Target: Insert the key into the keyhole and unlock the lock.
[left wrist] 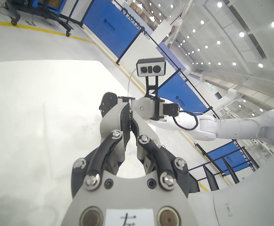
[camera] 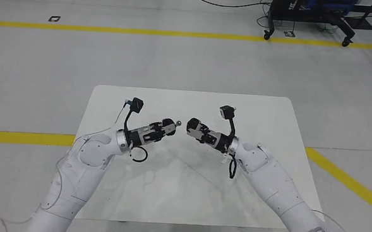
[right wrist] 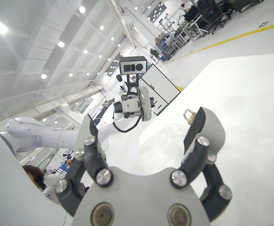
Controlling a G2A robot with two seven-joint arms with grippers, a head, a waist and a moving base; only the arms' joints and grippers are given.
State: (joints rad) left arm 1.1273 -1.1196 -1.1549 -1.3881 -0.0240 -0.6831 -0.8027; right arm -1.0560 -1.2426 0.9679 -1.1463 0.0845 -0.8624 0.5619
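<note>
Above the middle of the worktop (camera: pixel 246 182), the two pincers face each other tip to tip, near but apart. The left pincer (camera: pixel 171 124) is clamped on a thin silver piece, which I take to be the key (left wrist: pixel 130 104); it juts from the tips toward the right arm. The right pincer (camera: pixel 190 127) stands wide open. The small brass padlock (right wrist: pixel 189 116) sits tilted just against one finger pad (right wrist: pixel 192 132), shackle end free, body partly behind the pad — whether they touch I cannot tell. The lock seems nearest the right arm, with no grip on it. Both forearms slant inward from the worktop's near corners.
</note>
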